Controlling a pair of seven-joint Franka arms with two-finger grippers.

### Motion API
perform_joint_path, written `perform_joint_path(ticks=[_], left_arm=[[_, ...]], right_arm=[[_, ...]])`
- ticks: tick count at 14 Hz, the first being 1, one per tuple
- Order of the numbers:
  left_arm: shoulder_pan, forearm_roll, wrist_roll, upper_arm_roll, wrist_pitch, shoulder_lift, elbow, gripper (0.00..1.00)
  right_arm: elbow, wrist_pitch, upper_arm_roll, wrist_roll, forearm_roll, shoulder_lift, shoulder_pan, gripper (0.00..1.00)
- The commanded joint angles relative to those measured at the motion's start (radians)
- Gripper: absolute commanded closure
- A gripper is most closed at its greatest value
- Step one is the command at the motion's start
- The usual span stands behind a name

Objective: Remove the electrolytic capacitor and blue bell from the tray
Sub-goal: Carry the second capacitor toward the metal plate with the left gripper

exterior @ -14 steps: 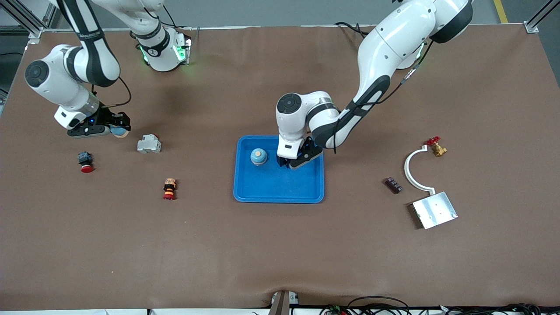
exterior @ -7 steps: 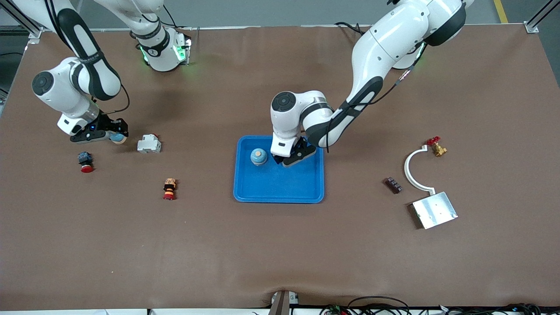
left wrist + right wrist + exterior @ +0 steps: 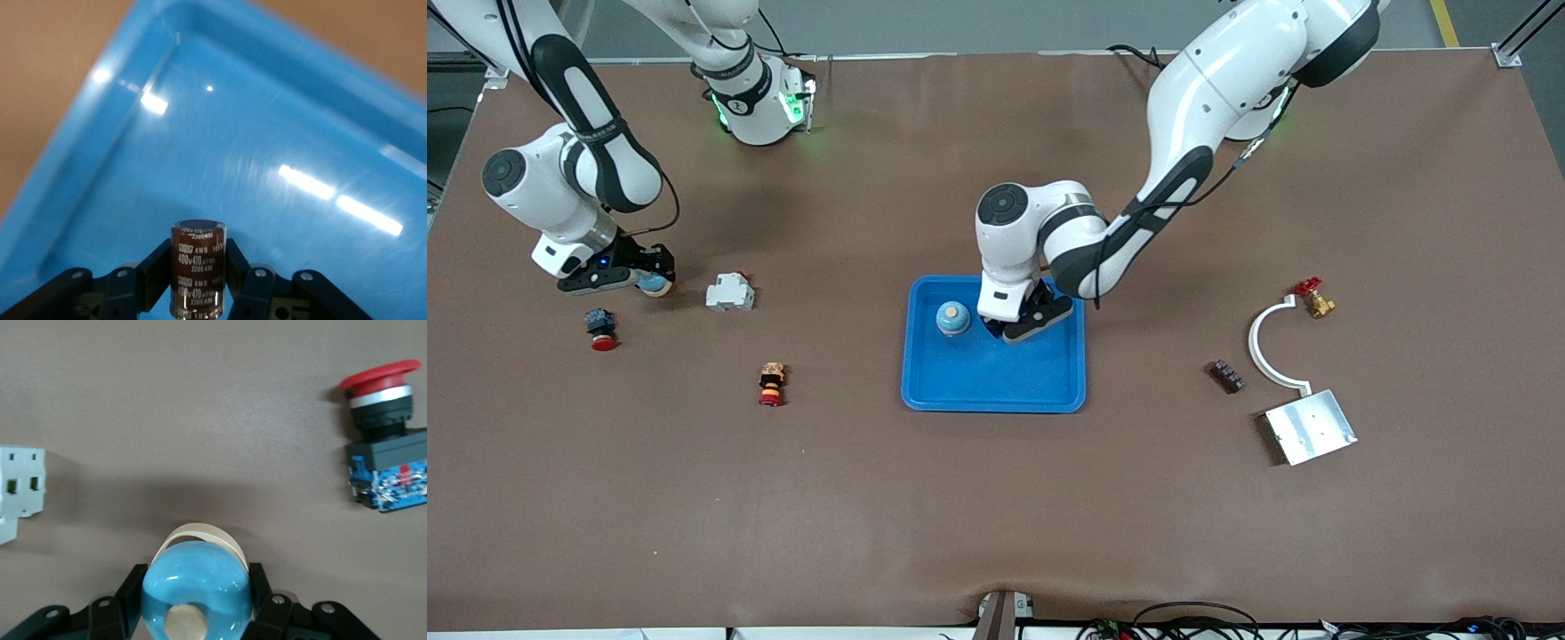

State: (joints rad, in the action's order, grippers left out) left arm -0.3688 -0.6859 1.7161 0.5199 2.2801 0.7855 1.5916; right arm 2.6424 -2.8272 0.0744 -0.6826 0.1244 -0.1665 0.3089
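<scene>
right gripper: toward the right arm's end of the table, low over the bare brown table, well apart from the tray; jaws closed on a blue bell, pinched at its two sides.
held bell: round blue body with a tan knob facing the wrist camera and a tan rim beneath it; whether it rests on the table or hangs just above it I cannot tell.
neighbours of that bell: a red push button just nearer the front camera, a white breaker block beside it toward the tray.
orange stack: farther out toward the front camera, not part of the job.
tray: mid-table, blue, raised rim.
second bell: sits in the tray, in the part toward the robots' bases, just beside the left gripper.
left gripper: down inside the tray; jaws drawn in on the capacitor, one finger on each side.
capacitor: dark brown can, lying on its side, its long axis running between the fingers, one end clear of them.
deciding relation: the can lies inside the rim, so it likely has to go straight up before it goes sideways.
nearer arm for the second bell: left, by a wide margin.
past the tray: a dark terminal strip, a white curved bracket, a brass valve, a silver plate.
</scene>
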Motion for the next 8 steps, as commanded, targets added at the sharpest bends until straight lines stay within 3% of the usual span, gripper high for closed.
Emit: perform_joint_path(ticks=[1, 4, 8], left_arm=[[0.155, 0.092, -0.145, 0.081, -0.060, -0.112, 0.028, 1.00], [0.298, 0.105, -0.317, 0.166, -0.227, -0.164, 0.031, 1.00], [0.395, 0.106, -0.545, 0.172, -0.368, -0.224, 0.034, 1.00]], right_arm=[[-0.016, 0.002, -0.019, -0.032, 0.024, -0.024, 0.035, 1.00], [-0.027, 0.005, -0.021, -0.029, 0.050, -0.044, 0.033, 1.00], [-0.045, 0.006, -0.022, -0.029, 0.061, -0.068, 0.030, 1.00]])
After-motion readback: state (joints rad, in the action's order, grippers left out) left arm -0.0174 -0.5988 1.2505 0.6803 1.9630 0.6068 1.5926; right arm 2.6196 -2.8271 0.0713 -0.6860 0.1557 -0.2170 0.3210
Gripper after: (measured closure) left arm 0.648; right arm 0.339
